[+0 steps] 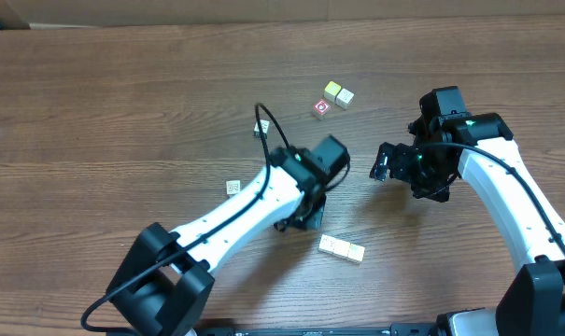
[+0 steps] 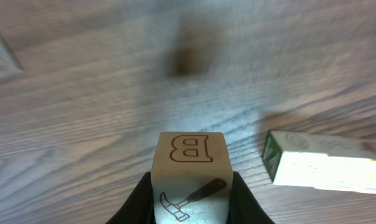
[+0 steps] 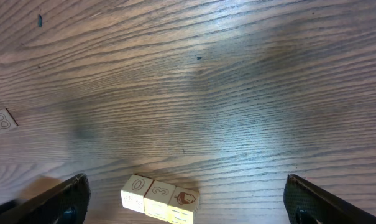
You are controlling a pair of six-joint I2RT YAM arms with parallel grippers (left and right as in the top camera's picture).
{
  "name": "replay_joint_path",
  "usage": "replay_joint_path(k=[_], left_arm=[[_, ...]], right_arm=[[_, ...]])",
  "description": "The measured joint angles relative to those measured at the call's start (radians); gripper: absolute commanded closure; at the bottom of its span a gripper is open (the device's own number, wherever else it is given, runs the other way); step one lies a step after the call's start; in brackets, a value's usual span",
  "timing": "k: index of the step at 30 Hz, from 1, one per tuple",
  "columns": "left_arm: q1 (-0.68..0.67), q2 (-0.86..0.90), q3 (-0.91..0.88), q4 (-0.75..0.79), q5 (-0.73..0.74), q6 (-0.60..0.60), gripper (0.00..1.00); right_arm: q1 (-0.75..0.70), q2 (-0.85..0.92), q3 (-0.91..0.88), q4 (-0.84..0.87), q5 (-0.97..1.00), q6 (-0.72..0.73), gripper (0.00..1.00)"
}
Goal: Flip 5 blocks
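Above the wood surface (image 1: 95,93), near its middle, the left claw (image 2: 189,208) is squeezed nearly closed on the sides of the B block (image 2: 189,152), a side grip likely meant for turning it over; the right claw (image 1: 385,165) gapes wide and empty nearer the right edge

The block (image 2: 189,165) between my black left fingers (image 2: 135,204) was pale wood, with a brown outlined B on top and a brown-outlined hammer with a dark handle on the near face. Just right of that block, a cream cube (image 2: 281,158) showed a green mark on its end. The table (image 2: 82,93) under that block was brown with darker grain. Well apart from it, one cube (image 1: 321,108) bore a red frame.
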Motion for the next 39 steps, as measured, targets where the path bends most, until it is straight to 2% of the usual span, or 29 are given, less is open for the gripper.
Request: replay_joint_path(k=[17,39], left_arm=[[-0.039,0.000,-0.171,0.245,0.063,0.005,0.91],[-0.039,0.000,-0.211,0.282,0.126,0.009,0.89]], right_arm=[[0.000,0.000,0.000,0.000,0.000,0.000,0.00],[0.000,0.000,0.000,-0.009,0.000,0.000,0.00]])
